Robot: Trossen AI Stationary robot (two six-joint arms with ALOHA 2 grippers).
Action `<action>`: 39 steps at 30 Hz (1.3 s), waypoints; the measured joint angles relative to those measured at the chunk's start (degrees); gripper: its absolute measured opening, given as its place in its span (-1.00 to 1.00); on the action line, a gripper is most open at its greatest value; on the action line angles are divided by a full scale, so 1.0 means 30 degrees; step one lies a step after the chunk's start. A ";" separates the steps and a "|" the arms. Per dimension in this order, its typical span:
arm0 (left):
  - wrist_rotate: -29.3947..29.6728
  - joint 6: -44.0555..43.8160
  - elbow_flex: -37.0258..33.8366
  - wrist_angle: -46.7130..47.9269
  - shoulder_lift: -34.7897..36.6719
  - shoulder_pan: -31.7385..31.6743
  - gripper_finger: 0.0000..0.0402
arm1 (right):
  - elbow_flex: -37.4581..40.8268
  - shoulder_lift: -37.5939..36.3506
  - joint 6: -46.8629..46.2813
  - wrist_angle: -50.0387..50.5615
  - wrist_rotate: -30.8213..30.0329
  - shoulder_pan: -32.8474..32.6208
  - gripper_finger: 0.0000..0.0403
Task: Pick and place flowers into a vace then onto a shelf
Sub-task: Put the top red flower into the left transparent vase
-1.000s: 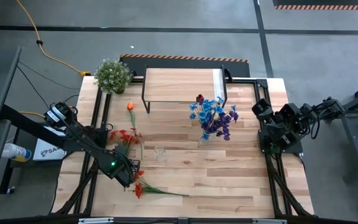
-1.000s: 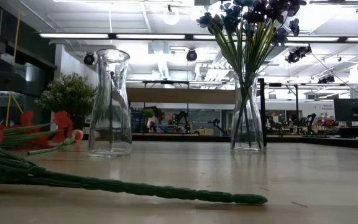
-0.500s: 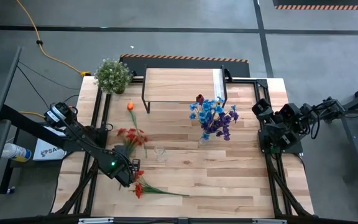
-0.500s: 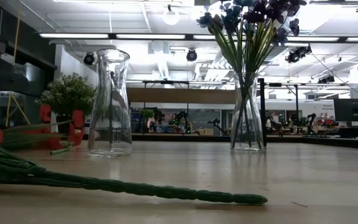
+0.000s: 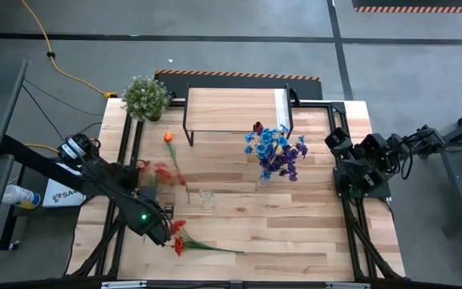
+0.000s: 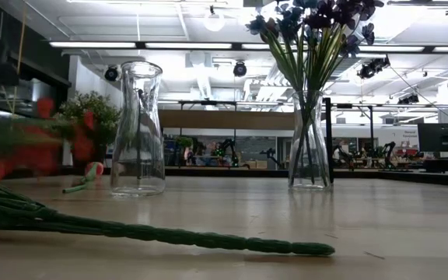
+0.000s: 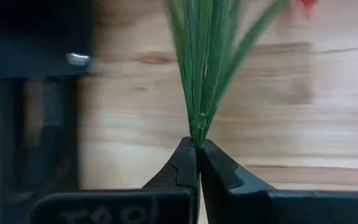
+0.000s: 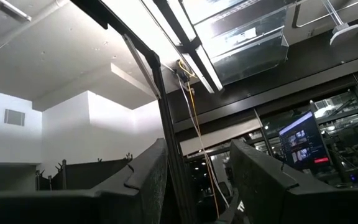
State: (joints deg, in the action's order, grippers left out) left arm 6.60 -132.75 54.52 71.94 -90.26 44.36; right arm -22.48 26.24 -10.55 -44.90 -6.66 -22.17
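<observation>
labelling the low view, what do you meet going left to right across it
blurred red flowers → orange tulip lying on the table → empty glass vase → glass vase holding the blue and purple flowers

Wooden table (image 5: 295,225) carries the shelf (image 5: 235,108) far centre, potted plant (image 5: 145,96) far left, an empty glass vase (image 6: 138,128), a filled vase (image 6: 309,144), red flowers (image 5: 195,243) near left.

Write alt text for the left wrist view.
The left gripper has its dark jaws shut on the base of a bunch of green flower stems, which fan away over the light wooden table.
</observation>
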 joint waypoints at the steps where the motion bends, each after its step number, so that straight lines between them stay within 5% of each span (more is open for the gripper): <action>1: -0.0150 -0.0019 0.0298 0.0588 -0.0029 0.0115 -0.82 | 0.0000 0.0000 0.0000 0.0006 0.0000 0.0007 -0.18; 11: 0.1433 -0.1046 0.5209 0.6088 0.0039 0.1353 -0.82 | -0.0002 0.0000 0.0015 0.0013 0.0000 0.0002 -0.18; 26: 0.9834 -0.0211 0.8997 0.6042 0.0271 0.1735 -0.82 | 0.0000 0.0000 -0.0015 0.0017 -0.0007 0.0007 -0.18; 39: 1.7972 0.3322 1.0858 0.6060 0.0624 0.1720 -0.82 | 0.0000 0.0000 -0.0005 0.0016 -0.0007 0.0007 -0.18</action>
State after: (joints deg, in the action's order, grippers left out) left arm 60.51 -122.78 87.09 90.12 -88.39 49.52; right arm -22.48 26.24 -10.56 -44.85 -6.68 -22.15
